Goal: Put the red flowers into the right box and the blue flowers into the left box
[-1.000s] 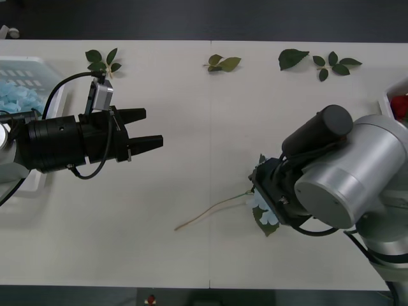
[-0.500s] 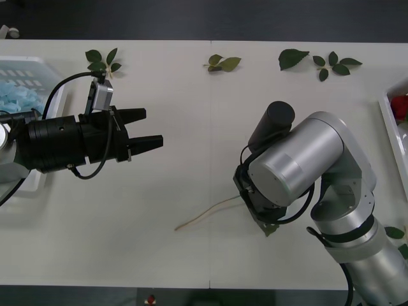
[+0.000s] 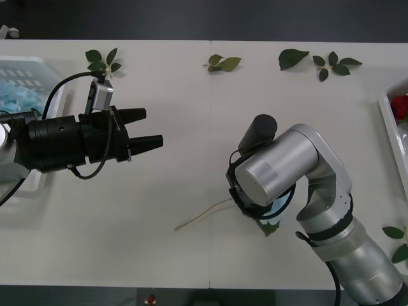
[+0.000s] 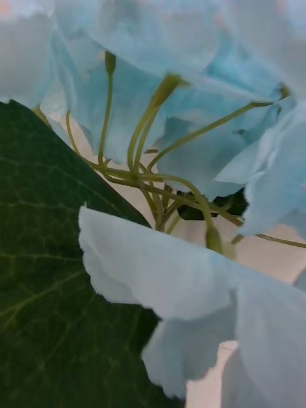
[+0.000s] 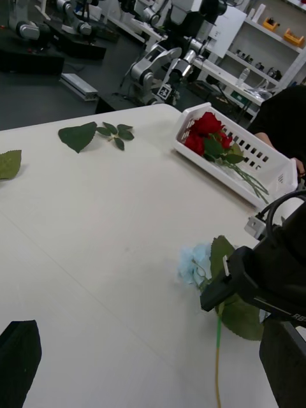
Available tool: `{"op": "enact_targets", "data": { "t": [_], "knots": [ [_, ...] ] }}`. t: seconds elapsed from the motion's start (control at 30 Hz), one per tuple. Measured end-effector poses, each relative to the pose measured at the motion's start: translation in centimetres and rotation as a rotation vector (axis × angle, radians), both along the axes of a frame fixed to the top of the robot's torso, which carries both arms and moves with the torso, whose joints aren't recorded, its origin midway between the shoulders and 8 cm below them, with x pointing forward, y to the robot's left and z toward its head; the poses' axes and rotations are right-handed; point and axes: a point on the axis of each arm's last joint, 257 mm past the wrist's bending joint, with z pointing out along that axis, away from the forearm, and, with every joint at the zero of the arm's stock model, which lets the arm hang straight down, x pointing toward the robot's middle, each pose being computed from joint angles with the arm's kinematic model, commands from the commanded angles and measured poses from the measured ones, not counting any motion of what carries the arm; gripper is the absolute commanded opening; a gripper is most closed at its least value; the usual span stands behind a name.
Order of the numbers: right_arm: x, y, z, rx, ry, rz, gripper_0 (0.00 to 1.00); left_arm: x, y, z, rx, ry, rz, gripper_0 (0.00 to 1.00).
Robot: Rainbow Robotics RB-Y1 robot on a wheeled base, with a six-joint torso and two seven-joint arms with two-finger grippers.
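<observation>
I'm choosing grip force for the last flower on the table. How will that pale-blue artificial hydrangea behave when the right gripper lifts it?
Probably very light and soft: the pale-blue artificial hydrangea is thin petals on wiry stalklets that should squash rather than resist. Its long thin stem already lies curved on the white table, so it will likely droop and swing. The right gripper sits at the head, beside a broad leaf.

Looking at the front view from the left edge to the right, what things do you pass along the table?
Left box holding blue flowers → left gripper, open → thin flower stem lying on the table → right arm bent over a blue flower → right box with red flowers.
</observation>
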Motion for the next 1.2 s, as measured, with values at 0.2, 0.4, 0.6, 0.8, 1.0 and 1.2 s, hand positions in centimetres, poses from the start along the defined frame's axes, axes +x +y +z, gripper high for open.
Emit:
{"op": "enact_targets", "data": {
  "t": [0.2, 0.4, 0.6, 0.8, 1.0, 1.2],
  "knots": [
    [0.3, 0.4, -1.3, 0.003, -0.001, 0.007, 1.00, 0.0, 0.0, 0.0, 0.000, 0.000, 0.000, 1.00],
    [1.4, 0.1, -2.1, 0.000, -0.024, -0.007, 1.00, 0.0, 0.0, 0.0, 0.000, 0.000, 0.000, 1.00],
    [1.8, 0.0, -3.0, 0.004, -0.025, -0.015, 1.00, 0.0, 0.0, 0.0, 0.000, 0.000, 0.000, 1.00],
    [2.0, -0.3, -3.8, 0.002, -0.020, -0.023, 1.00, 0.0, 0.0, 0.0, 0.000, 0.000, 0.000, 1.00],
    [2.3, -0.7, -4.6, -0.005, -0.018, -0.032, 1.00, 0.0, 0.0, 0.0, 0.000, 0.000, 0.000, 1.00],
    [2.3, -0.9, -5.2, -0.008, -0.011, -0.037, 0.60, 0.0, 0.0, 0.0, 0.000, 0.000, 0.000, 1.00]
  ]
}}
